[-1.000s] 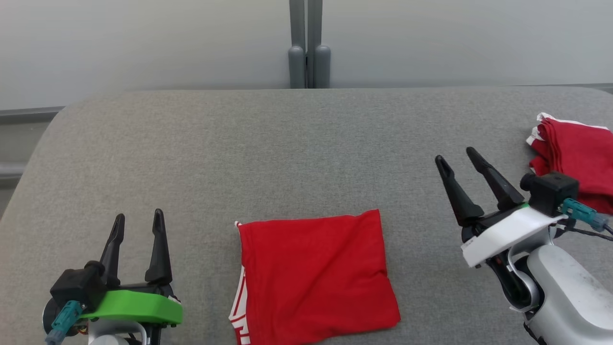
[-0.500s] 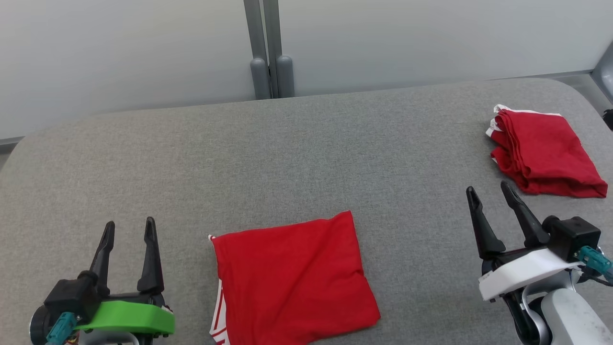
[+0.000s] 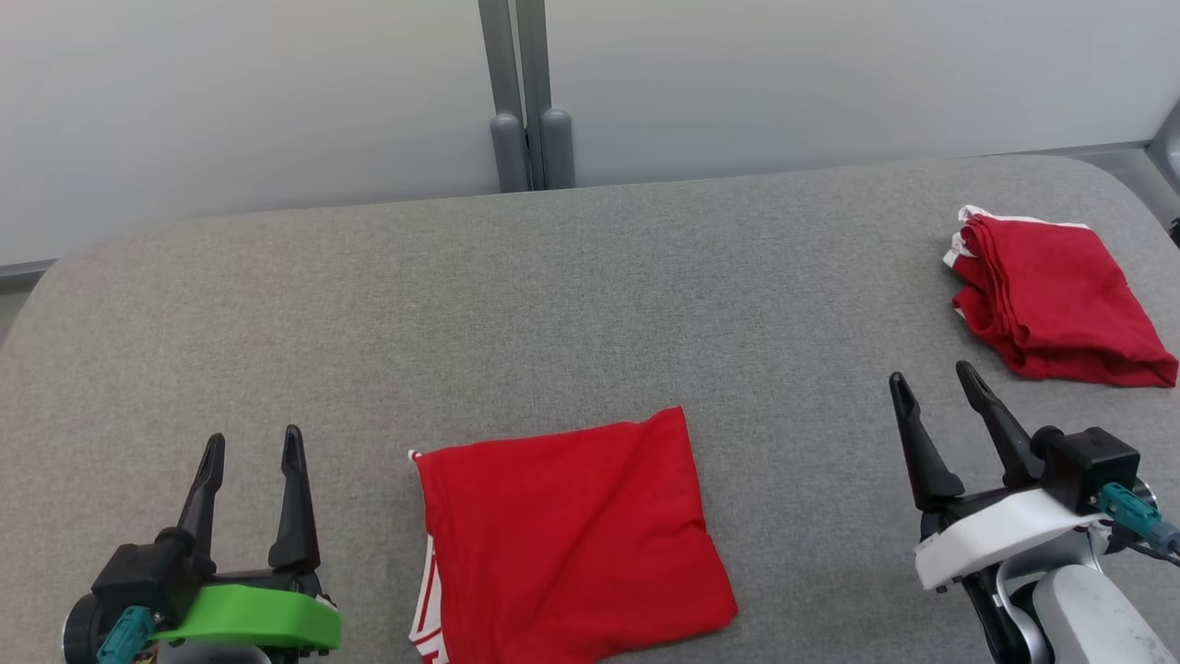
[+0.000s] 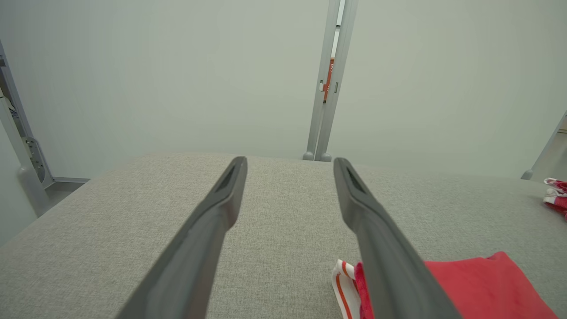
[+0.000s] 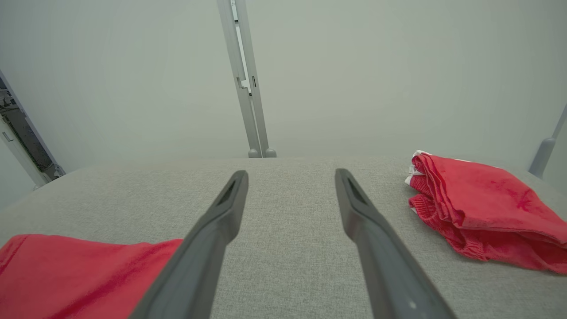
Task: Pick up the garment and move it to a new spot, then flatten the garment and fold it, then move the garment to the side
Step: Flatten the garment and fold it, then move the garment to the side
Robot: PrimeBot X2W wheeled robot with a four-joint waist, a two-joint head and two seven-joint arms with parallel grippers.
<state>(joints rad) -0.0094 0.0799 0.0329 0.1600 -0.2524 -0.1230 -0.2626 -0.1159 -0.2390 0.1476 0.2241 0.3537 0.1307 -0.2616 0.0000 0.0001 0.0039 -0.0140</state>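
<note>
Grey woven-fabric worktop with rounded corners [image 3: 590, 304], surface even and matte, weave visible up close in both wrist views. The flat folded red cloth garment with white striped trim [image 3: 572, 535] lies on it at the near edge, about mid-width, with the trim on the side toward the robot's left and a few shallow creases across the top layer.

All places are given from that garment:
- To its left, near but not touching, is the left end effector [image 3: 253, 441] on a green housing. Its two dark fingers are spread wide with nothing between them.
- To its right and well apart is the right end effector [image 3: 929, 376] on a white housing, fingers also spread wide and empty.
- Further right and further back is a loosely folded red cloth bundle with white edge [image 3: 1051, 304], by the worktop's right rounded corner. It is past the right fingertips and apart from them.
- Behind it, beyond the worktop's far edge, is a plain pale grey-green panel wall [image 3: 230, 101].
- Behind it and a bit left, a grey metal double post with two rounded feet [image 3: 525, 92] runs up that wall
</note>
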